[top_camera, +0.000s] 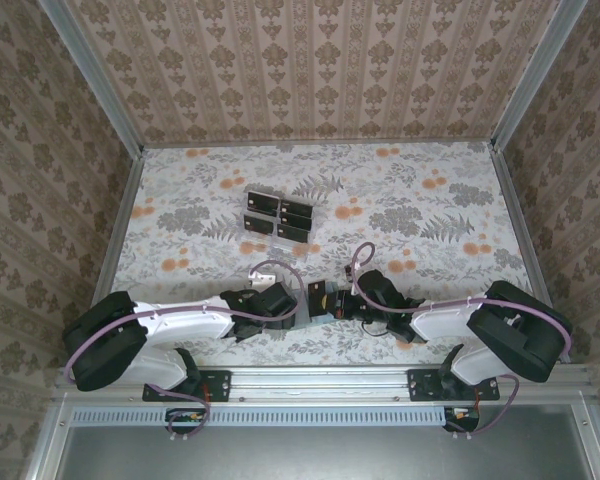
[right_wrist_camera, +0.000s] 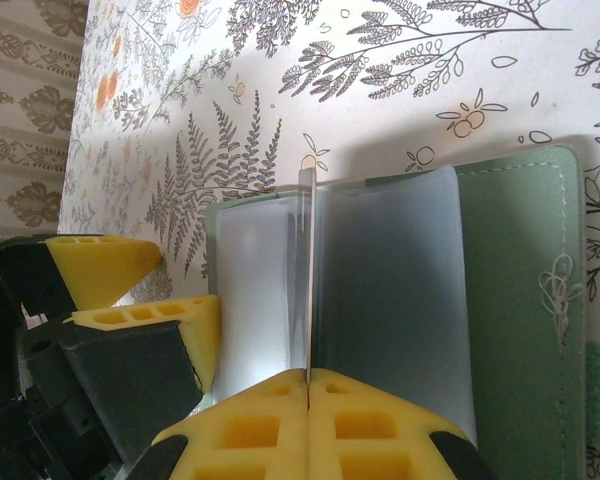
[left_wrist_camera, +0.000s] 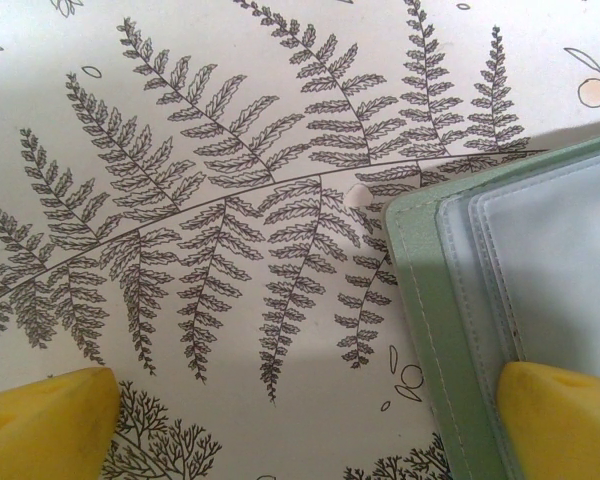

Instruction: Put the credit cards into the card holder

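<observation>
A: Watching the right gripper [right_wrist_camera: 308,385] first: clamped shut on a thin black credit card standing edge-on over the small flat grey-green wallet-like card holder [right_wrist_camera: 520,300], spread open on the fern-patterned surface [right_wrist_camera: 380,80] at the lower middle of the overhead view.

B: Agreed. Noting the left gripper [left_wrist_camera: 300,430] too: spread wide and holding nothing, with one yellow fingertip [left_wrist_camera: 560,420] over the holder's corner at the lower right of its own view. Cannot tell whether touching.

A: Worrying about that card. Might catch at the stitching if pushed too far or sideways. Might also drag the whole light holder across the surface, with no weight pinning it.

B: Could equally slip free, being thin and slick, and fall flat before reaching a pocket.

A: Finding the small thin black rectangular credit cards [top_camera: 280,215] clustered at the upper middle of the overhead view, well apart from the holder, with one more in the right gripper.

B: Meaning a long reach for the left one. Risking a two-card pick-up from such a tight cluster, or a card skidding flat instead of lifting.

A: Also risking a knock between grippers, working so near each other over the holder.

B: Better to press the cover down before fetching anything more.
</observation>
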Robot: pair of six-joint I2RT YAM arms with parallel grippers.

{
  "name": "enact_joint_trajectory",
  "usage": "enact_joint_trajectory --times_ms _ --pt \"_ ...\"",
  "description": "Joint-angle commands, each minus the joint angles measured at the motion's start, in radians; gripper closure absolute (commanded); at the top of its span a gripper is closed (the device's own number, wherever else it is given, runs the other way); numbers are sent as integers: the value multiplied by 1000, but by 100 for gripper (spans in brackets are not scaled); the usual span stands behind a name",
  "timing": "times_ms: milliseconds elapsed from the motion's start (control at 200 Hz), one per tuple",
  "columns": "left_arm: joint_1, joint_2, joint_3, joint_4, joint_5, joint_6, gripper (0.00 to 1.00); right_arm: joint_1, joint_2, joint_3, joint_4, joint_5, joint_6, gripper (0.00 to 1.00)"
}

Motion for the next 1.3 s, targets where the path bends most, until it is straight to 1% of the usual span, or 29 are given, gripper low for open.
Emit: enact_joint_trajectory --times_ms 0,340,915,1295 --pt "-7 7 -31 -61 -1 -17 0 6 -9 -22 -10 13 -7 100" --pt "-9 6 -30 -62 -3 -17 0 6 -5 -28 -17 19 -16 100" --pt "-11 8 -28 -64 -2 -18 0 6 27 -50 34 -23 -19 100" --pt "-12 10 -26 -69 -4 -18 0 -7 4 -62 4 -2 -39 100"
